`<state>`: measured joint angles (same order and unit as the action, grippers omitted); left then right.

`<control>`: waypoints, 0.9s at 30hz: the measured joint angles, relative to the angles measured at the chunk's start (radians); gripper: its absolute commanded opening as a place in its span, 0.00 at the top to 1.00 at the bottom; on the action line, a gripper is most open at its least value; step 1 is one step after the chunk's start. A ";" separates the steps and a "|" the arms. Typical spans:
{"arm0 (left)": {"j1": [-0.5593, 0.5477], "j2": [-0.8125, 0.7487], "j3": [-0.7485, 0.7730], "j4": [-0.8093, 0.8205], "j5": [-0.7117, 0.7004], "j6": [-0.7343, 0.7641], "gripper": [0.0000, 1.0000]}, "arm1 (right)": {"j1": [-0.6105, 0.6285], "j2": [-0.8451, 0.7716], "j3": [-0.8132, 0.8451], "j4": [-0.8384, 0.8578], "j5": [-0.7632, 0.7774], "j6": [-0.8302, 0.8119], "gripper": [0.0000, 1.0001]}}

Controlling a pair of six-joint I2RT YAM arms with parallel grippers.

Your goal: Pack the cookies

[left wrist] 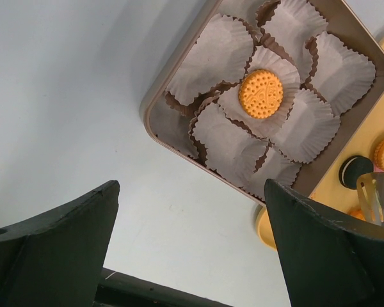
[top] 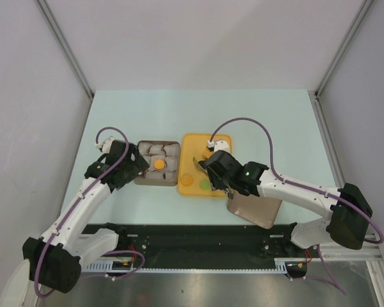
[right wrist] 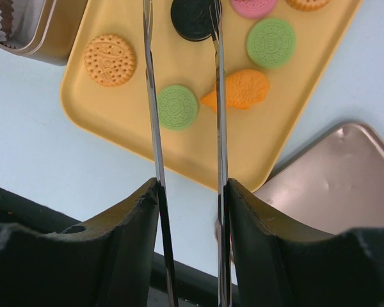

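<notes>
orange cookie (top: 159, 164) in tin (top: 155, 183), right pincer (top: 210, 165) holding tongs (top: 198, 159) over yellow tray (top: 191, 146)

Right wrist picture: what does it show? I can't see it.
The right hand squeezes metal tongs that reach toward a black cookie on a yellow tray. Orange cookies, green cookies and a pink cookie lie there too. A metal lid lies beside the tray.

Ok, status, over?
Left gripper open beside tin. Right gripper part open on tongs, tips at black cookie. One orange cookie in tin. Nothing blocking.
</notes>
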<state>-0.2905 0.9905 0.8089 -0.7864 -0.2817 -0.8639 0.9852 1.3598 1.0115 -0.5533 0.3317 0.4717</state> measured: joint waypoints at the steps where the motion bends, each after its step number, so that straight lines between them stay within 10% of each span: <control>1: 0.000 0.000 -0.001 0.000 0.000 0.000 0.00 | 0.004 0.003 0.000 0.002 0.000 0.003 0.51; 27: -0.002 0.018 -0.003 0.015 0.002 0.002 0.00 | 0.055 0.067 -0.005 -0.010 0.065 0.050 0.47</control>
<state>-0.2924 1.0080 0.8055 -0.7712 -0.2798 -0.8623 1.0405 1.4265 1.0065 -0.5636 0.3965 0.5220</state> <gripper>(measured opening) 0.996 0.524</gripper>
